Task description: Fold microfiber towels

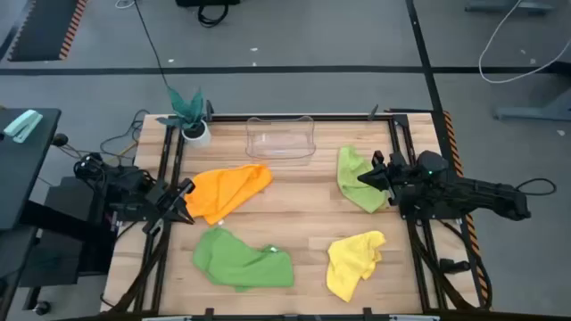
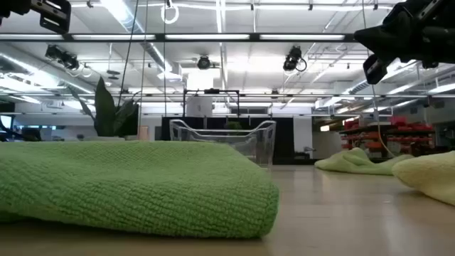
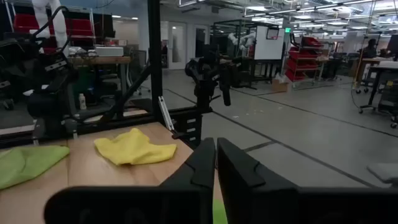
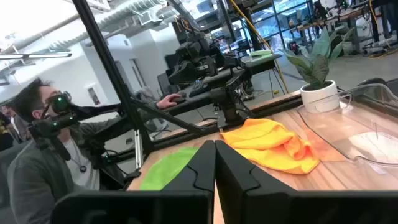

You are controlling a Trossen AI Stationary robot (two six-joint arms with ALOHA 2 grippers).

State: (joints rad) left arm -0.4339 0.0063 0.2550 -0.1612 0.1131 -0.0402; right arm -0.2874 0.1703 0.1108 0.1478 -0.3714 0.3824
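You have four soft, nubby towels lying crumpled on the wooden counter [image 1: 294,209]; left hand [image 1: 185,203] and right hand [image 1: 368,176] are both pinched together, holding nothing.

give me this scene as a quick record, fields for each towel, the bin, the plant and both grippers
orange towel: crumpled, left-centre of table
darker green towel: crumpled, near edge, left
light lime green towel: crumpled, right side
yellow towel: crumpled, near edge, right
clear bin: far edge, centre
plant: far-left corner, white pot
left gripper: shut, at left edge beside orange towel, holding nothing
right gripper: shut, over lime towel, holding nothing
folding: none folded yet
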